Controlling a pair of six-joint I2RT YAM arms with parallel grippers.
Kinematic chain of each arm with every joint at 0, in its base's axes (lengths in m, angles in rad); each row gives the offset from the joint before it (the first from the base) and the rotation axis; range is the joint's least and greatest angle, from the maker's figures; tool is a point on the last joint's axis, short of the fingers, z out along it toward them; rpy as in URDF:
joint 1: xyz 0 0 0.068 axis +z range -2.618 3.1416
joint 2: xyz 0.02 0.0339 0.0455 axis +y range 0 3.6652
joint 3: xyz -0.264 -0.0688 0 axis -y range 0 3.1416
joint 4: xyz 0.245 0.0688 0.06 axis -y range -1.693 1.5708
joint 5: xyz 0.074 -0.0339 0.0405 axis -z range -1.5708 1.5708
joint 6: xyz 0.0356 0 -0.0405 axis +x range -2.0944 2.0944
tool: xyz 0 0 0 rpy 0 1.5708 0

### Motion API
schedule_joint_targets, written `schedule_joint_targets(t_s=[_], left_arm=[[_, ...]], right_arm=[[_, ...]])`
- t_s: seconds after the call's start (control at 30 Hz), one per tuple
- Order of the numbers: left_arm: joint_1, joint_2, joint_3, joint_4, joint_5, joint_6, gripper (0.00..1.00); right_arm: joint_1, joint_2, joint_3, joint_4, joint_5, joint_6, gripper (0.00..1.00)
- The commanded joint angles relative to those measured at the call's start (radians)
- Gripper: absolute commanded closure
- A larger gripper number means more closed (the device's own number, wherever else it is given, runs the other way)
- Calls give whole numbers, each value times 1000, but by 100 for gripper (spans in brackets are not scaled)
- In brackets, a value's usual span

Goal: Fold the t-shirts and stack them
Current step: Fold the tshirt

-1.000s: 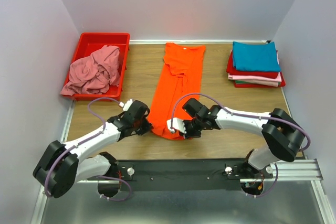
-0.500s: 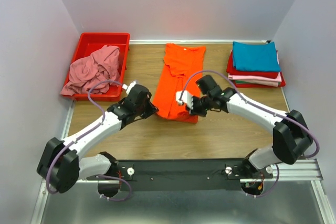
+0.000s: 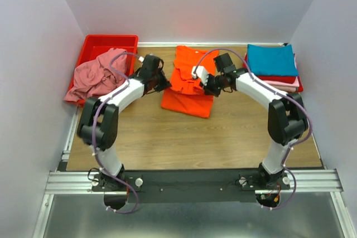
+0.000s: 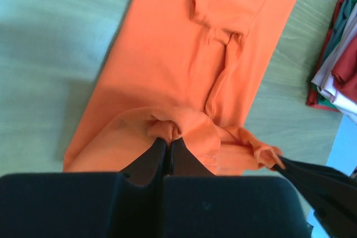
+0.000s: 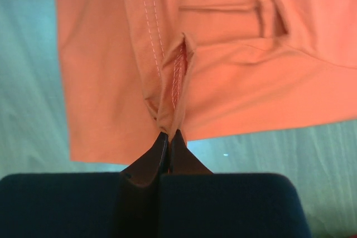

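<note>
Both sets of my jaws are pressed together, each pinching cloth. My left gripper nips a bunched pucker of the orange t-shirt. My right gripper nips a stitched hem of the same shirt, and the fabric rises in a ridge to the tips. From above, the two grippers sit over the shirt's left and right edges, facing each other across it. The shirt lies in the middle of the far half of the table, its near part doubled over the rest, with the fold on the side nearest my bases. A dusty pink t-shirt sits crumpled in the red bin at far left. At far right is a folded stack with a teal t-shirt on top, and red and pale layers show beneath it.
</note>
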State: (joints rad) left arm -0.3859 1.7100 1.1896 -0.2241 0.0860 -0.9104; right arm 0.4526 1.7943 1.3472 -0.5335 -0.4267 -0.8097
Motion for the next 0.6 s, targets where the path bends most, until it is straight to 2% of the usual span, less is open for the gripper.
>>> schedule_joint_targets(t_s=[0.0,0.27,0.57], left_arm=[[16,121,135,-24,78,100,100],[56,299,339,-70,89,134,100],[71,405,438,-86,118,156,100]], right_arm=[[-43,63,95,-17,-6,-9,100],[-63,212,236,-17,-3,-9,100],[-78,295,322,-19,16,3,99]])
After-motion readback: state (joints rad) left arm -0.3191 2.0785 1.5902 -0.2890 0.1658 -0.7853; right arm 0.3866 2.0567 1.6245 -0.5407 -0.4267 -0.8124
